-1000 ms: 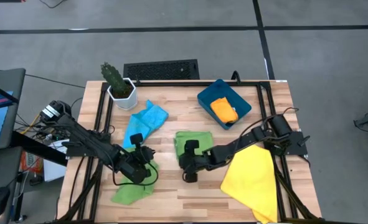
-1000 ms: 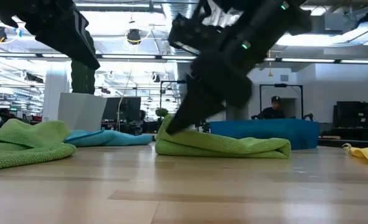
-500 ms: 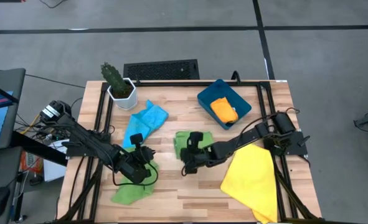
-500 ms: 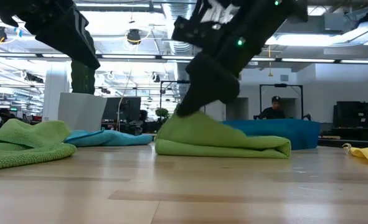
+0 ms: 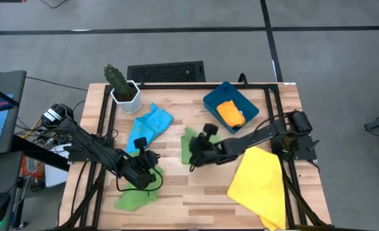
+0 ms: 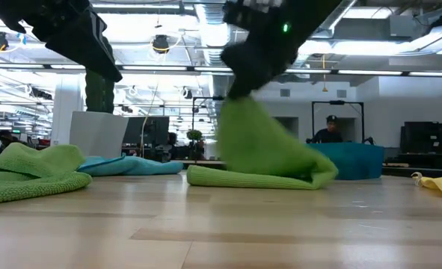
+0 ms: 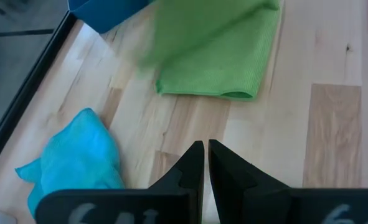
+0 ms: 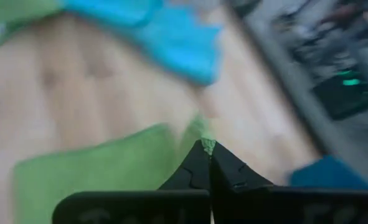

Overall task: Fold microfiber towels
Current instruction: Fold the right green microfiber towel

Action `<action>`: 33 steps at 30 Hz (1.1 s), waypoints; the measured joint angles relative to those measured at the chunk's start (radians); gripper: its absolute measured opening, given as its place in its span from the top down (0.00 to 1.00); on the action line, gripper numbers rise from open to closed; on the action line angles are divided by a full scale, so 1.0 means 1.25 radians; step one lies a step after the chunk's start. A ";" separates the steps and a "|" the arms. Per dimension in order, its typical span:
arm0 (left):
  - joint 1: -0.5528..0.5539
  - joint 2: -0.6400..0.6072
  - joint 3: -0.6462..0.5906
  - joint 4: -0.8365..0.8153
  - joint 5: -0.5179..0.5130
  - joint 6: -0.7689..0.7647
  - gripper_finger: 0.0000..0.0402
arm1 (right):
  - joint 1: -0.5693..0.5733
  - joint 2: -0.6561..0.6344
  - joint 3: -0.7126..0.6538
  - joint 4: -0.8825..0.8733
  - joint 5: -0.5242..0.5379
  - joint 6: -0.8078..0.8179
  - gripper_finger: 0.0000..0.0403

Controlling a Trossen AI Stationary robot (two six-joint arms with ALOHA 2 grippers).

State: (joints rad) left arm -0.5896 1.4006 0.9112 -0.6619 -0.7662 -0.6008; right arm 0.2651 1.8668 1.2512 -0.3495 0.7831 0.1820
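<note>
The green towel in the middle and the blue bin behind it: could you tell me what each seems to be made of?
The green towel looks like soft matte cloth with a fine nap: it drapes where the right pincer lifts it. The blue bin seems rigid plastic with a smooth, even surface and straight walls, though that is only its look.

The green towel (image 6: 262,161) was soft, finely ribbed matt cloth. The table (image 5: 176,199) was smooth pale wood planks, and the bin (image 5: 216,102) looked like plain plastic.

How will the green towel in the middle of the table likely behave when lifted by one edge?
Probably floppy: pinched by the right gripper, the green towel drapes in a sagging slope. Likely light: only its raised edge leaves the table, while the rest trails.
</note>
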 joint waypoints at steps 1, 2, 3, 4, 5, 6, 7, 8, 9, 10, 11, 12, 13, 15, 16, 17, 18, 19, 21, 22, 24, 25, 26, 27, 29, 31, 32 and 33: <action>0.000 0.000 0.000 0.001 0.000 -0.007 0.96 | -0.004 0.022 0.000 0.016 -0.025 0.000 0.98; 0.000 0.000 0.000 0.002 0.000 -0.013 0.96 | -0.007 0.042 0.000 0.023 -0.044 0.006 0.98; 0.000 0.000 0.000 0.001 0.003 -0.019 0.96 | -0.010 0.065 0.000 0.021 -0.057 0.015 0.97; 0.000 0.000 0.000 0.001 0.010 -0.023 0.96 | -0.012 0.084 -0.001 0.024 -0.066 0.021 0.97; 0.000 0.000 0.000 0.001 0.019 -0.023 0.96 | -0.013 0.102 -0.001 0.028 -0.070 0.022 0.97; 0.000 0.000 0.000 -0.001 0.025 -0.023 0.96 | -0.013 0.118 -0.001 0.041 -0.073 0.022 0.96; 0.000 0.000 0.000 0.000 0.032 -0.022 0.96 | -0.010 0.128 -0.001 0.046 -0.076 0.022 0.96; 0.000 0.000 0.000 -0.001 0.038 -0.019 0.96 | -0.007 0.133 -0.002 0.045 -0.082 0.022 0.96; 0.000 0.000 0.000 -0.001 0.038 -0.019 0.96 | -0.005 0.138 -0.001 0.060 -0.091 0.022 0.96; 0.000 0.000 0.000 -0.001 0.038 -0.019 0.96 | -0.002 0.141 -0.001 0.076 -0.106 0.019 0.96; 0.000 0.000 0.000 -0.001 0.038 -0.018 0.96 | 0.001 0.142 -0.001 0.081 -0.117 0.007 0.96; 0.000 0.000 0.000 -0.001 0.038 -0.018 0.96 | 0.004 0.141 -0.001 0.089 -0.123 -0.008 0.96; 0.000 0.000 0.000 -0.002 0.038 -0.018 0.96 | 0.007 0.138 0.000 0.088 -0.121 -0.021 0.96; 0.000 0.000 0.000 -0.005 0.038 -0.018 0.96 | 0.011 0.116 0.002 0.018 -0.069 -0.016 0.96; 0.000 0.000 0.000 -0.005 0.038 -0.018 0.96 | 0.010 0.097 0.002 -0.036 -0.040 -0.005 0.96; 0.000 0.000 0.000 -0.005 0.041 -0.018 0.96 | 0.007 0.076 0.002 -0.092 -0.019 0.011 0.97; 0.000 0.000 0.000 -0.005 0.045 -0.017 0.96 | 0.002 0.054 0.003 -0.156 -0.004 0.039 0.97; 0.000 0.000 0.000 -0.005 0.048 -0.017 0.96 | -0.004 0.033 0.003 -0.230 0.009 0.078 0.98; 0.000 0.000 0.000 -0.006 0.050 -0.010 0.96 | -0.010 -0.001 0.003 -0.375 0.032 0.178 0.98; 0.000 0.000 0.000 -0.006 0.050 -0.006 0.96 | -0.011 -0.013 0.003 -0.433 0.042 0.232 0.99; 0.000 0.000 0.000 -0.005 0.048 0.006 0.96 | -0.005 -0.035 0.002 -0.542 0.049 0.333 0.98; 0.000 0.000 0.000 -0.005 0.041 0.013 0.96 | -0.002 -0.044 0.002 -0.582 0.049 0.376 0.98; 0.000 0.000 0.000 -0.002 0.032 0.014 0.96 | 0.004 -0.050 0.002 -0.618 0.048 0.421 0.97; 0.000 0.000 0.000 0.003 0.015 0.014 0.96 | 0.010 -0.053 0.003 -0.657 0.044 0.464 0.97; 0.003 0.000 0.000 0.019 -0.013 0.028 0.96 | 0.028 -0.055 0.002 -0.725 0.040 0.544 0.97; 0.007 0.000 0.000 0.052 -0.017 0.061 0.96 | 0.051 -0.054 0.002 -0.778 0.040 0.615 0.98; 0.010 0.000 0.000 0.076 -0.018 0.080 0.96 | 0.064 -0.054 0.002 -0.807 0.034 0.649 0.98; 0.014 0.000 -0.004 0.115 -0.016 0.107 0.96 | 0.075 -0.054 0.002 -0.828 0.026 0.683 0.98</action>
State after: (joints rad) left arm -0.5724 1.4010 0.9058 -0.5178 -0.7863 -0.4677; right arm 0.3593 1.7992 1.2537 -1.3850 0.8152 1.0352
